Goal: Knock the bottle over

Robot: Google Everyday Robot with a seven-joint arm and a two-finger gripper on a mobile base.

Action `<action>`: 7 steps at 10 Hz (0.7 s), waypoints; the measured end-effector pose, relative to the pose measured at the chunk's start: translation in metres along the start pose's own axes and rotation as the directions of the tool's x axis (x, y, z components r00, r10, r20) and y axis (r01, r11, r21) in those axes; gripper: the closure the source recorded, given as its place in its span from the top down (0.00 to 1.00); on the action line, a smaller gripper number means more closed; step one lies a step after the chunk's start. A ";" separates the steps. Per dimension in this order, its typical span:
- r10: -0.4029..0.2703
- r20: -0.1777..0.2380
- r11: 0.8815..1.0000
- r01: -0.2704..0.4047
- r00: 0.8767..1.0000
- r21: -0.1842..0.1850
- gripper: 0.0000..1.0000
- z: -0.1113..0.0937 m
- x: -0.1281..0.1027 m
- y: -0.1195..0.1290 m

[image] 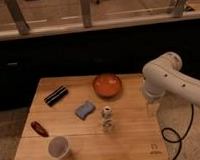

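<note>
The bottle (108,119) is small and whitish with a pale patterned label and a white cap. It stands upright near the middle of the wooden table (131,143), a little toward the front. My white arm (166,81) reaches in from the right. The gripper (153,108) hangs down below it over the table's right edge, to the right of the bottle and well apart from it.
An orange-red bowl (106,85) sits at the back centre. A blue sponge (85,110) lies left of the bottle. A black cylinder (56,95) lies at the back left, a reddish-brown object (39,128) at the left edge, a white paper cup (59,146) at the front left. A black cable (172,136) hangs at the right.
</note>
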 end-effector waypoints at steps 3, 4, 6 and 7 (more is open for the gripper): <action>-0.033 -0.004 0.999 0.033 0.999 0.002 0.80 0.004 -0.028 -0.002; -0.039 -0.008 0.999 0.039 0.999 0.001 0.80 0.005 -0.030 -0.001; -0.045 -0.012 0.999 0.045 0.999 0.001 0.80 0.007 -0.029 0.000; -0.050 -0.009 0.999 0.050 0.999 0.003 0.80 0.009 -0.037 0.000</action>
